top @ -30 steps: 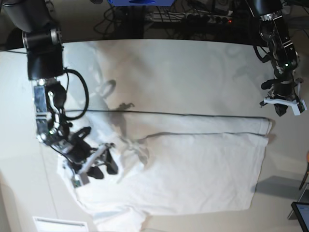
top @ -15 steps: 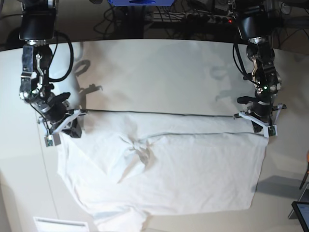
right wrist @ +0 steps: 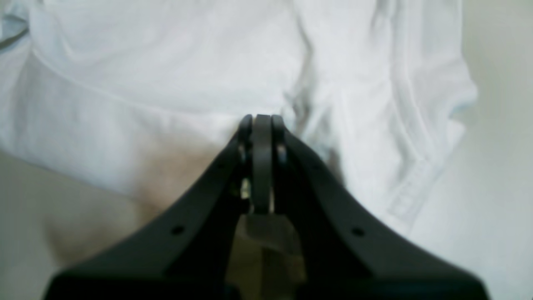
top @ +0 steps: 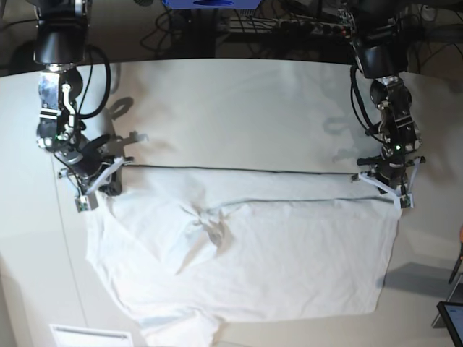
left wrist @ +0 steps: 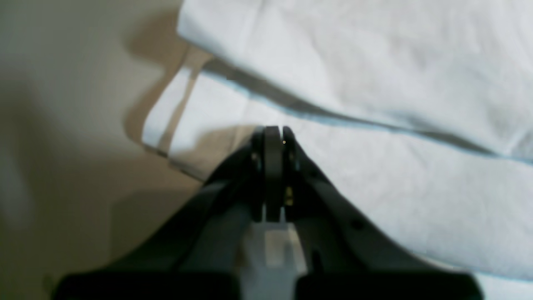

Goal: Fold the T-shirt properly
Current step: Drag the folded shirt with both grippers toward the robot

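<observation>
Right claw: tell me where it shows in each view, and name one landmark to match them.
Base: right claw at left, shut, at the T-shirt top corner.
Right wrist: bottom centre, over white cloth.
Left wrist: not in it.
Landmark: the T-shirt's folded edge, in all views.

The T-shirt (top: 246,253) lies on the table (top: 239,108), with 1 gripper at each far corner.

White T-shirt (top: 275,253) lying flat on the tabletop (top: 239,108) — far edge folded over in a straight band, wrinkly knot of creases mid-left.
</observation>
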`<state>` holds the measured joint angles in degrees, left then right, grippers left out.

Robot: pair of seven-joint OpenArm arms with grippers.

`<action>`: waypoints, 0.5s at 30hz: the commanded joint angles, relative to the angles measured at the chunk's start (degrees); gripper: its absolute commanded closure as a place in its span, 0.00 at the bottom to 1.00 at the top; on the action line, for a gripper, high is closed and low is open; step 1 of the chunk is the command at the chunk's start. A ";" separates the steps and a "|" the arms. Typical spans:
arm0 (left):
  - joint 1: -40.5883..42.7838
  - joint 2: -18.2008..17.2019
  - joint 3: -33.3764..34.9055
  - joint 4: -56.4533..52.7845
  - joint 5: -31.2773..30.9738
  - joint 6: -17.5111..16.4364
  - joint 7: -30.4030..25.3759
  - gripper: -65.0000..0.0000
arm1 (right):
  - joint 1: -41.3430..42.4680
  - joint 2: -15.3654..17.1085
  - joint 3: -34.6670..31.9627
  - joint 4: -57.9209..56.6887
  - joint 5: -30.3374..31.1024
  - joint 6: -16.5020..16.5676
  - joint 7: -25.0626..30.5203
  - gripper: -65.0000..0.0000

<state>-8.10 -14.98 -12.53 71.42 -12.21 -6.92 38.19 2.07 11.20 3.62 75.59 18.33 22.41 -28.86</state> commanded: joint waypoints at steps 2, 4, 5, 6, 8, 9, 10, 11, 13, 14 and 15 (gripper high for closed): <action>-0.91 -0.89 -0.17 -0.43 0.03 0.19 1.59 1.00 | 0.26 -0.34 0.12 -0.12 -1.84 -0.13 -1.51 0.99; -0.91 -0.89 -0.17 -0.69 0.03 0.19 2.90 1.00 | 0.09 -0.43 0.21 -0.03 -2.72 -0.13 -1.78 0.99; -0.56 -0.89 -0.17 -0.52 0.03 0.19 3.52 1.00 | 0.00 -0.43 0.21 0.06 -3.25 -0.13 -1.78 0.99; -0.47 -0.89 -0.17 -0.34 0.03 0.19 4.31 1.00 | -0.09 -0.43 0.21 0.06 -3.78 -0.13 -1.78 0.99; 1.20 -0.97 -0.08 0.45 0.03 0.19 5.72 1.00 | -0.53 -0.43 0.29 0.23 -5.18 -0.13 -1.78 0.99; 2.25 -1.06 0.01 1.59 0.12 0.19 5.89 1.00 | -1.14 -0.34 0.29 0.50 -5.98 -0.13 -1.78 0.99; 3.22 -1.06 0.18 2.65 0.38 0.19 5.89 1.00 | -1.41 -0.34 0.29 0.58 -6.50 -0.13 -1.78 0.99; 4.63 -1.06 0.18 3.88 0.47 0.19 5.89 1.00 | -1.67 -0.26 0.29 0.58 -7.12 -0.13 -1.78 0.99; 6.56 -1.06 0.18 6.16 0.47 0.19 5.89 1.00 | -1.85 -0.26 0.38 0.58 -8.09 -0.13 -1.78 0.99; 7.44 -1.06 0.01 7.31 0.47 0.19 5.89 1.00 | -2.29 -0.26 0.38 0.58 -8.61 -0.13 -1.78 0.99; 8.14 -1.06 0.01 8.19 0.47 0.19 5.89 1.00 | -2.81 -0.17 0.38 0.58 -9.05 -0.13 -1.78 0.99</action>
<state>-0.12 -15.57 -12.38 79.44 -12.36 -6.83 40.86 0.27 10.41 3.88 76.40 11.97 22.61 -25.93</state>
